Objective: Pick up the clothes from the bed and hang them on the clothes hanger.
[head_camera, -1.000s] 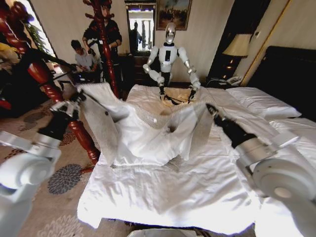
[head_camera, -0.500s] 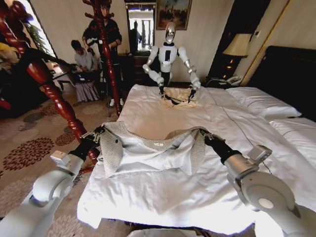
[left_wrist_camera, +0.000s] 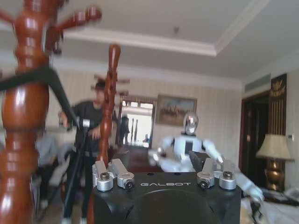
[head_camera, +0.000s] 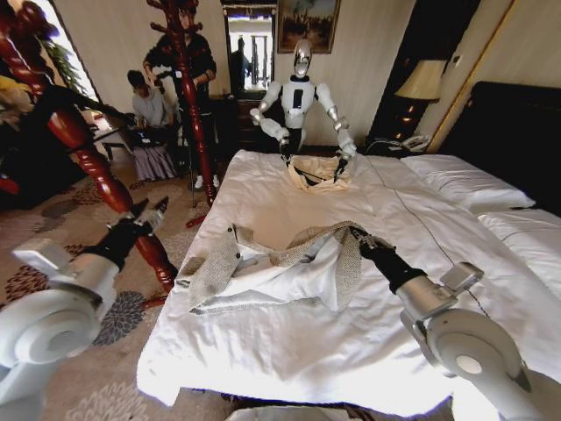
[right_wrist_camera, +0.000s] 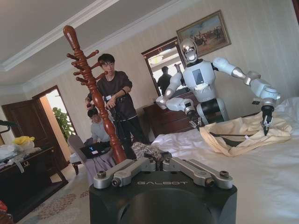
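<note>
The grey-beige knit jacket, the clothes [head_camera: 263, 274], lies on the bed [head_camera: 289, 360] with its white lining up and its left side crumpled. My right gripper [head_camera: 356, 233] is shut on the jacket's right shoulder edge; in the right wrist view a tuft of knit [right_wrist_camera: 145, 150] sits pinched in that gripper [right_wrist_camera: 156, 161]. My left gripper [head_camera: 149, 211] hangs open off the bed's left side, beside the red wooden coat stand [head_camera: 105, 180]. In the left wrist view its fingers [left_wrist_camera: 161, 170] are spread with nothing between them. The black clothes hanger [head_camera: 83, 107] hangs on that stand.
A second turned wooden stand [head_camera: 188, 83] rises behind the bed's far left corner. Another robot [head_camera: 301, 96] at the far edge holds a cream garment [head_camera: 320, 171]. Pillows [head_camera: 465, 180] and a dark headboard [head_camera: 517, 132] are at the right. Patterned carpet [head_camera: 53, 263] lies left.
The jacket came down from held up to lying on the duvet. My left gripper let go of its left shoulder and swung out left off the bed. My right gripper kept its hold.
</note>
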